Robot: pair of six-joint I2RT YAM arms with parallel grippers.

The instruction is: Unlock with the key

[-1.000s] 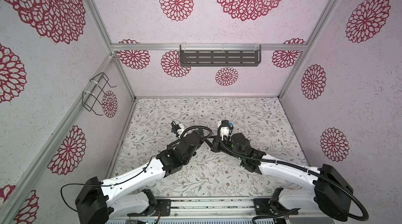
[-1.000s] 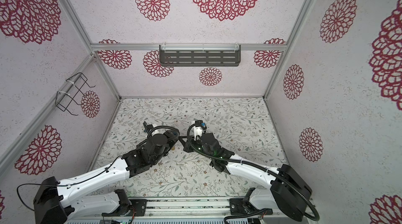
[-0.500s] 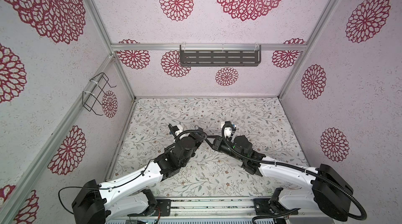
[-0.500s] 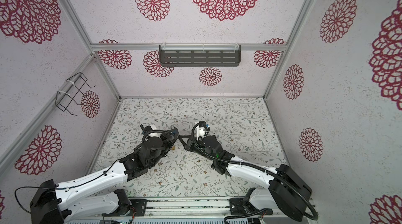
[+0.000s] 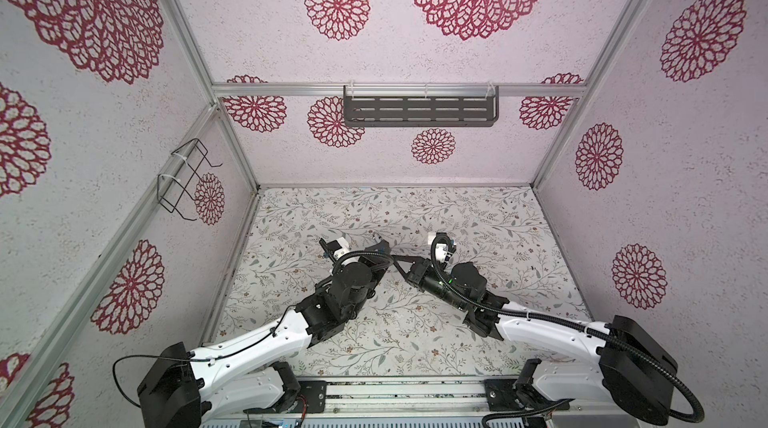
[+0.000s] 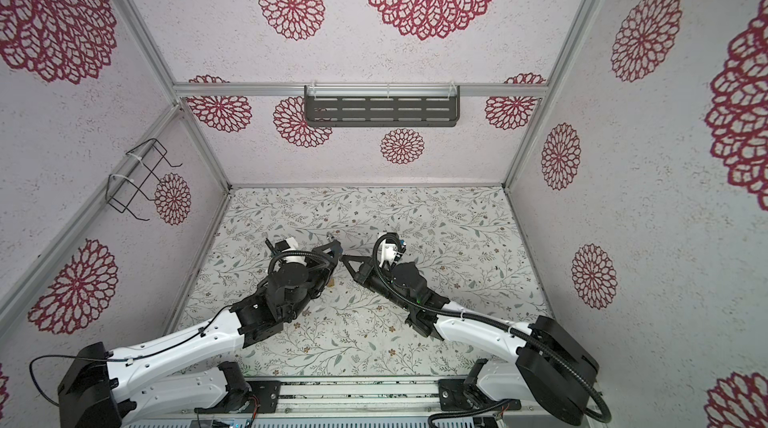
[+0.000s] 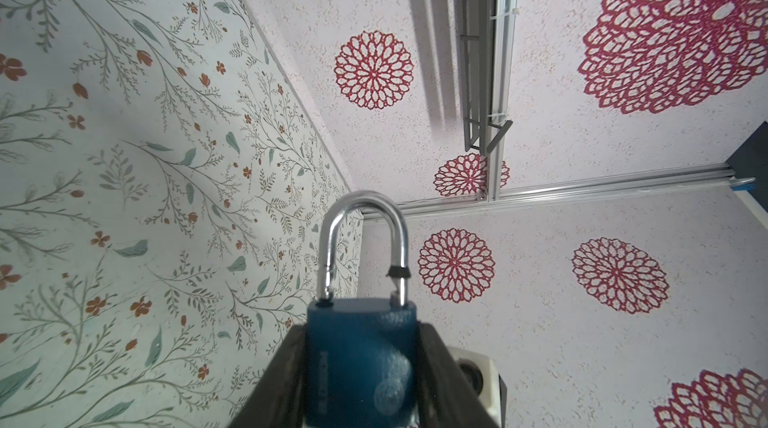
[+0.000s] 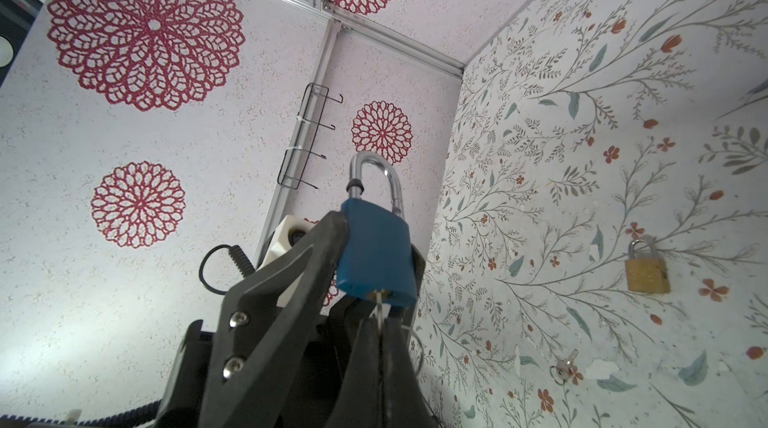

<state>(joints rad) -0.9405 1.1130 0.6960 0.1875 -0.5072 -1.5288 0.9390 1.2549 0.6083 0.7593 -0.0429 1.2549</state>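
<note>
A blue padlock (image 7: 361, 363) with a silver shackle (image 7: 365, 214) is held above the floral mat. My left gripper (image 7: 361, 328) is shut on its body, one finger on each side. The shackle stands raised, and its short end looks just clear of the body. My right gripper (image 8: 380, 320) is shut on a small silver key (image 8: 380, 307) that sticks into the bottom of the blue padlock (image 8: 374, 255). In both top views the left gripper (image 5: 382, 247) (image 6: 334, 248) and right gripper (image 5: 395, 257) (image 6: 343, 258) meet tip to tip near the middle of the mat.
A brass padlock (image 8: 646, 274) and a second key on a ring (image 8: 563, 365) lie on the mat (image 5: 478, 214). A black wire rack (image 5: 187, 180) hangs on the left wall. A grey slotted shelf (image 5: 419, 110) is on the back wall.
The right wrist has rolled and shifted a little right with the key still in the lock. The left arm has moved slightly. Both grips are unchanged.
</note>
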